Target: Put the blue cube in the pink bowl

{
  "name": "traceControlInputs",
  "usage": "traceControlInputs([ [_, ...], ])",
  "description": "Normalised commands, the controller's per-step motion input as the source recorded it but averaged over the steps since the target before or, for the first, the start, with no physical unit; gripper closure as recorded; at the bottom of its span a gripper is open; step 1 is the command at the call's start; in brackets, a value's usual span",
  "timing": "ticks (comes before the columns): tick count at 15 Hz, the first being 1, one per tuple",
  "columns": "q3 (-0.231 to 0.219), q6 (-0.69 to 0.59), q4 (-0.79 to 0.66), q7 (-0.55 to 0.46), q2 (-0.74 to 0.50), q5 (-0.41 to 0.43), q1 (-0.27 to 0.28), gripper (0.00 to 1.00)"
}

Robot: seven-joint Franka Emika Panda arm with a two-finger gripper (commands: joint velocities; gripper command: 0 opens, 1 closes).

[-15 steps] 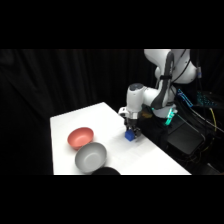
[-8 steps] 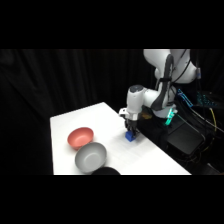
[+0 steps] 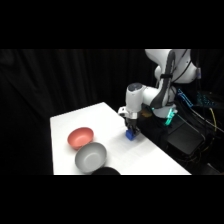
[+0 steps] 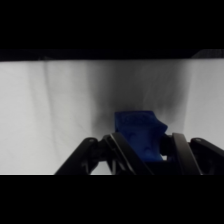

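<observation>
Wrist view, gripper [image 4: 145, 150] clamped on blue cube [image 4: 137, 132], pink bowl [image 3: 80, 137] well apart, near table [image 3: 100, 120] edge.

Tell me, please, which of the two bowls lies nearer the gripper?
The pink bowl lies nearer the gripper. It is the reddish, slightly smaller one, farther back on the table; the grey bowl sits in front of it, by the table's near edge.

My side camera sits off the desk [image 3: 110, 150], looking across and down, far enough to take in most of its top and the arm base at upper right. My wrist camera looks down, close on the blue cube [image 4: 139, 132]. Both views share that cube [image 3: 130, 135] near the desk's right edge.
</observation>
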Motion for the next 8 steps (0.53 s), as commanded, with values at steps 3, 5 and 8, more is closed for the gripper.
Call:
traceControlInputs([
  [3,0.004,-0.47,-0.1,0.12,-0.58,-0.25,-0.086,0.8],
  [5,0.106,-0.48,-0.07,0.04,-0.58,-0.176,-0.196,0.8],
  [8,0.146,-0.47,-0.04,-0.07,-0.57,-0.076,-0.231,0.8],
])
